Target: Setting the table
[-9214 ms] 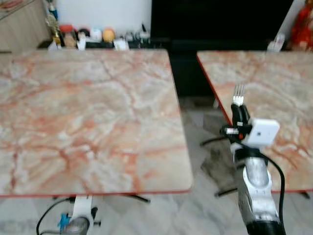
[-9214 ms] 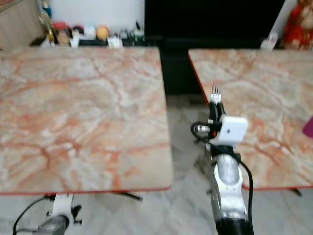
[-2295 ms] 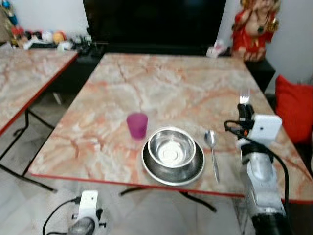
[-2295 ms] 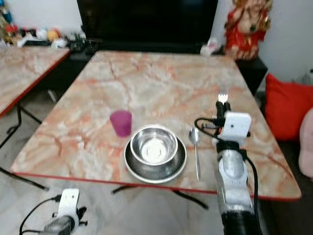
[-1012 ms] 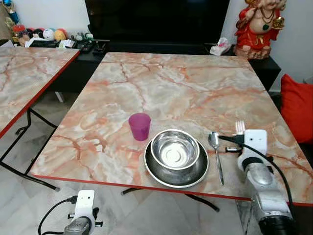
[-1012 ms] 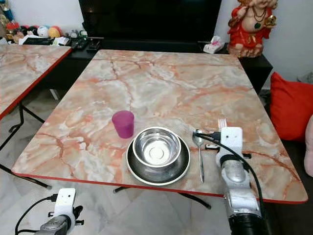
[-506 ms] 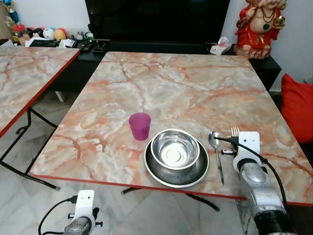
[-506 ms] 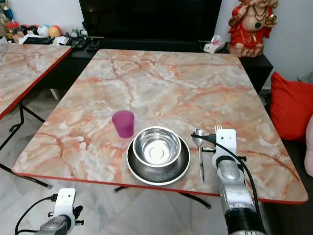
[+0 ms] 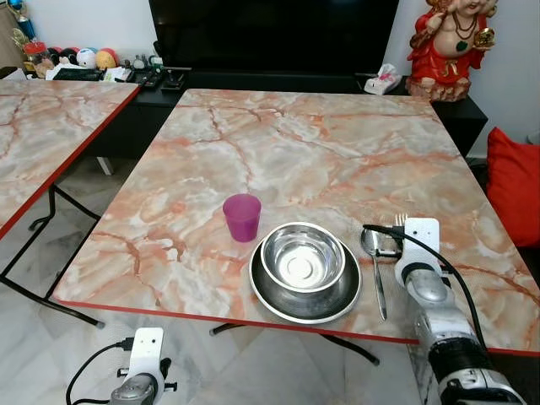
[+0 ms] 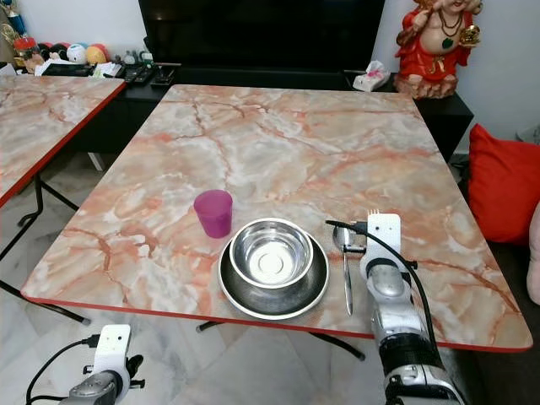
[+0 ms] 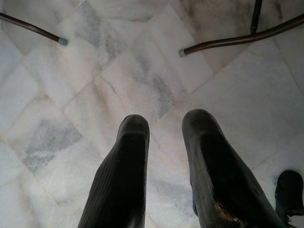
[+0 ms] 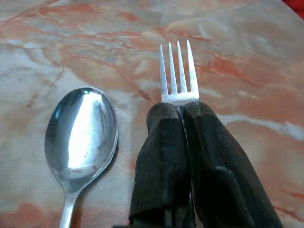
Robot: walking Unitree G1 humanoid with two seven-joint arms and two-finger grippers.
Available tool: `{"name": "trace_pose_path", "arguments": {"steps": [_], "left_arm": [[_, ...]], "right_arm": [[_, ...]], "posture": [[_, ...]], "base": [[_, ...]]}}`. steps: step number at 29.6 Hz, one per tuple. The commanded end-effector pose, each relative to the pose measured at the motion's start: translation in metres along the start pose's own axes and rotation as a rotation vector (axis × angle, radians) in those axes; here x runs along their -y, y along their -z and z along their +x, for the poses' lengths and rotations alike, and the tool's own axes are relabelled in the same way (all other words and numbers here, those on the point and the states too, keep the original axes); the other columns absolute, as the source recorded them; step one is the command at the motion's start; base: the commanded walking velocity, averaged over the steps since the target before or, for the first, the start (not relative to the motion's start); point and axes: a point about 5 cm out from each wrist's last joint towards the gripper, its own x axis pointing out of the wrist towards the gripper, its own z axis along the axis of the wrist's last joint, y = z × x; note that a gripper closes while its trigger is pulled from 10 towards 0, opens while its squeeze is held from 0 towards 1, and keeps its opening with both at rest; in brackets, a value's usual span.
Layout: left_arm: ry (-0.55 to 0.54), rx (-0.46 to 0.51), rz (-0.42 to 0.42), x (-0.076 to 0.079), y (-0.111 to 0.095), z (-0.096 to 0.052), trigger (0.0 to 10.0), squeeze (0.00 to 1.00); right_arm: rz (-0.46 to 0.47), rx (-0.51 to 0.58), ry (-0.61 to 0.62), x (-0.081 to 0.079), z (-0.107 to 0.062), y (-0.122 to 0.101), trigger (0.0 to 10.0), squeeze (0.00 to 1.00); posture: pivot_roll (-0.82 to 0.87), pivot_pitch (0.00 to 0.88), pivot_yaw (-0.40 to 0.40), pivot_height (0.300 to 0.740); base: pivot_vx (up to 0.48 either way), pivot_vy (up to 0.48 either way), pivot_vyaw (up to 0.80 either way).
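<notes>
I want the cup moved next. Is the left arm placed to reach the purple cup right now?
Probably not. The left pincer hangs over the floor, just off the table's near edge, while the purple cup stands on top, beside the bowl. It would have to move in over the table first.

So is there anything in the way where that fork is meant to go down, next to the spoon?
Nothing visible. The right tool holds the fork over bare marble table, on the far side of the spoon from the bowl.

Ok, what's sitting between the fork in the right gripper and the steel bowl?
The spoon alone lies between the fork in the right gripper and the steel bowl, seen in the left eye view.
</notes>
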Motion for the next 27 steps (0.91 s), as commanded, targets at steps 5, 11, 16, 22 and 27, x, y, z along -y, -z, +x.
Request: {"name": "trace_pose_path", "arguments": {"steps": [5, 11, 16, 22, 27], "left_arm": [[-0.004, -0.014, 0.002, -0.002, 0.003, -0.001, 10.0, 0.00], [-0.003, -0.014, 0.002, -0.002, 0.003, 0.000, 10.0, 0.00], [-0.002, -0.014, 0.003, -0.002, 0.003, 0.000, 10.0, 0.00], [-0.001, -0.016, 0.004, -0.002, 0.004, -0.001, 10.0, 0.00], [0.000, -0.017, 0.007, -0.002, 0.004, -0.001, 10.0, 0.00]], "right_arm": [[-0.010, 0.019, -0.016, -0.003, 0.003, -0.004, 10.0, 0.00], [-0.008, 0.012, -0.015, -0.004, 0.005, -0.003, 10.0, 0.00], [-0.006, -0.003, -0.003, -0.003, 0.006, 0.002, 10.0, 0.00], [-0.006, -0.019, 0.005, 0.000, 0.006, 0.006, 10.0, 0.00], [-0.005, -0.024, 0.009, 0.000, 0.006, 0.008, 10.0, 0.00]], "posture": [[0.05, 0.000, 0.022, 0.740], [0.06, 0.000, 0.023, 0.740], [0.06, 0.000, 0.022, 0.740], [0.06, 0.000, 0.018, 0.740], [0.06, 0.000, 0.018, 0.740]], "base": [[0.000, 0.000, 0.00], [0.000, 0.000, 0.00], [0.000, 0.000, 0.00], [0.000, 0.000, 0.00], [0.000, 0.000, 0.00]]}}
